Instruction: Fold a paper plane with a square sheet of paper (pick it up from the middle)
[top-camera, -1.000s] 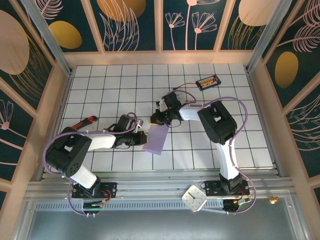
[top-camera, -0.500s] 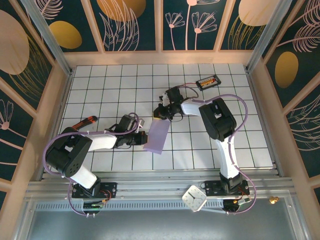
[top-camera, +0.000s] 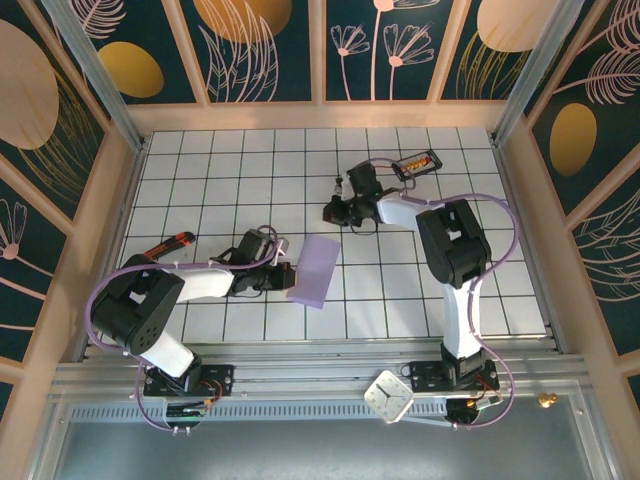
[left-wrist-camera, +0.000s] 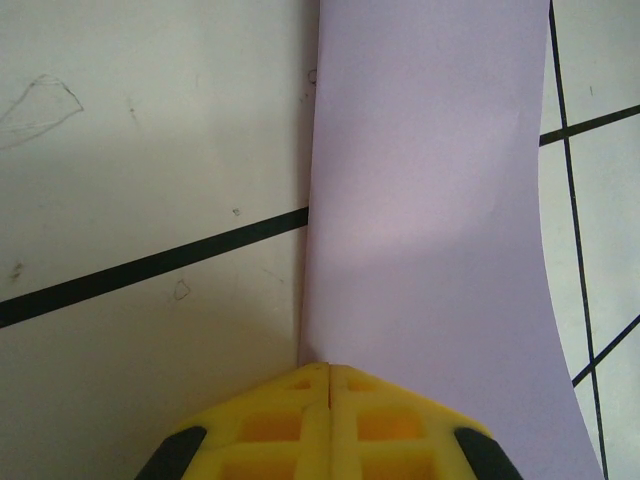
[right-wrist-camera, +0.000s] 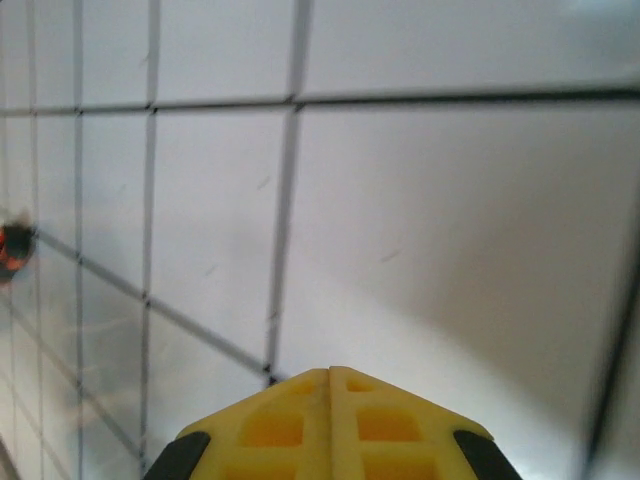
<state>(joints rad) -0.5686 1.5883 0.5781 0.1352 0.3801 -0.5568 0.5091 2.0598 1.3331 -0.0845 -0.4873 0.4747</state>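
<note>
Tiled table (top-camera: 200, 160): the lavender sheet of paper (top-camera: 315, 270) is seen lying near the middle as an oblong. Left gripper (left-wrist-camera: 328, 372): fingers are pressed together, tips set at the sheet's left edge; pinch or mere contact cannot be told. Right gripper (right-wrist-camera: 330, 375): closed on nothing, held over bare tiles farther back.

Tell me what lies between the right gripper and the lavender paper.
Only bare white tiles: nothing sits between the right gripper and the lavender paper, as the top view shows.

Left end effector (left-wrist-camera: 328, 370) closed, right (right-wrist-camera: 330, 373) closed
</note>
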